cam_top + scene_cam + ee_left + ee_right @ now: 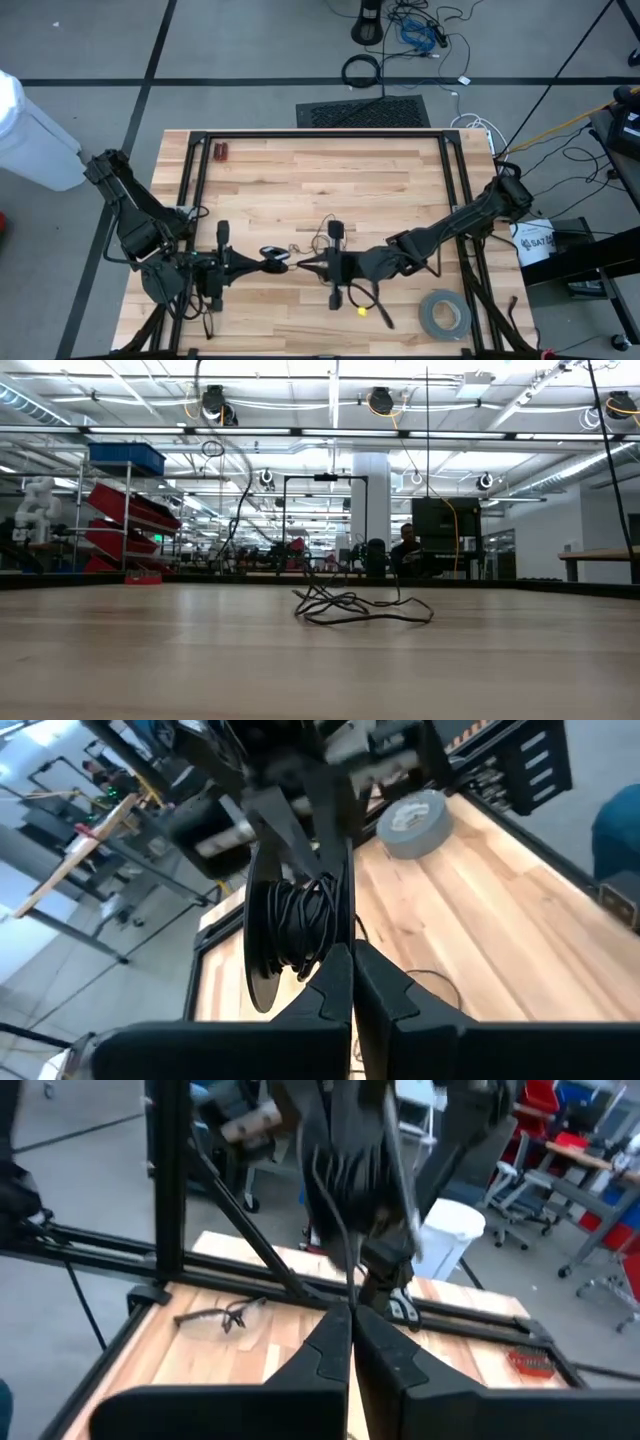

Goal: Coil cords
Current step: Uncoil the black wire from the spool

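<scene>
The cord is thin and black. Part of it is wound on a black spool, between its two round discs, held above the table by my left gripper [350,965], which is shut. My right gripper [350,1320] faces it from the right, shut on a strand that leads to the spool [350,1170]. In the high view the left gripper [283,265] and the right gripper [300,265] stand tip to tip near the table's front. The rest of the cord [350,608] lies in loose strands on the wood [318,240], with one strand rising. My left gripper pinches the spool's lower edge [325,955] between its two fingers, coming nearly level from the table's left. The spool stands on edge above the fingertips, clear of the table. My right gripper pinches a single strand of the cord [347,1285] at its fingertips, coming nearly level from the table's right. The strand runs from the fingers up to the spool.
A grey tape roll [445,314] lies at the table's near right, and a small yellow thing [362,311] is on my right arm's cable. A red object [220,152] sits at the far left corner. Safety glasses [225,1317] lie by the black frame rails [195,190].
</scene>
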Controlling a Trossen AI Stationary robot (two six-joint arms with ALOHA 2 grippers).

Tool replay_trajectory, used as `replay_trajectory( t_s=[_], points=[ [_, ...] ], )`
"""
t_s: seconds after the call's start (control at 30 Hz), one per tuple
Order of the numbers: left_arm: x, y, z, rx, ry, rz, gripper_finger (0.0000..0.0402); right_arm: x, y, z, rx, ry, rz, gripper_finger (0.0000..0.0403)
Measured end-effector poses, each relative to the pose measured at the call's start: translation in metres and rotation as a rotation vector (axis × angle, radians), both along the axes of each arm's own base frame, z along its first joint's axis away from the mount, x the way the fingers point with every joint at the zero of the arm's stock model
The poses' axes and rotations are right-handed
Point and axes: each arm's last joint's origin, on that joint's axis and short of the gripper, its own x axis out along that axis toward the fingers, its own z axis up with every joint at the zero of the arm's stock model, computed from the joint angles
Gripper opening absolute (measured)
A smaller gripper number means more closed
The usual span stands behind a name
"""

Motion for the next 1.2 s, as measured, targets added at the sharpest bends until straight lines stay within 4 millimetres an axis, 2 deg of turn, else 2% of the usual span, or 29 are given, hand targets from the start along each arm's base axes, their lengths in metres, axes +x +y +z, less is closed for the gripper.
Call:
replay_trajectory(
  t_s=[0.3, 0.47, 0.87, 0.97, 1.07, 1.2],
  points=[
    [0.000, 0.001, -0.002, -0.034, 0.025, -0.001, 0.0000, -0.024, 0.000, 0.035, -0.074, -0.101, -0.004, 0.0000],
    [0.004, 0.003, -0.003, -0.051, 0.038, -0.015, 0.0000, -0.018, -0.015, 0.044, -0.126, -0.173, -0.020, 0.0000],
    [0.019, 0.010, -0.006, -0.030, 0.073, -0.059, 0.0000, 0.008, -0.060, 0.071, -0.099, -0.329, 0.114, 0.0001],
    [0.023, 0.011, -0.004, -0.031, 0.063, -0.096, 0.0000, 0.020, -0.068, 0.070, -0.081, -0.332, 0.143, 0.0001],
    [0.026, 0.011, -0.003, -0.041, 0.051, -0.106, 0.0000, 0.033, -0.074, 0.060, -0.063, -0.301, 0.168, 0.0001],
    [0.026, 0.011, -0.004, -0.039, 0.060, -0.105, 0.0000, 0.038, -0.079, 0.047, -0.056, -0.200, 0.160, 0.0001]
  ],
)
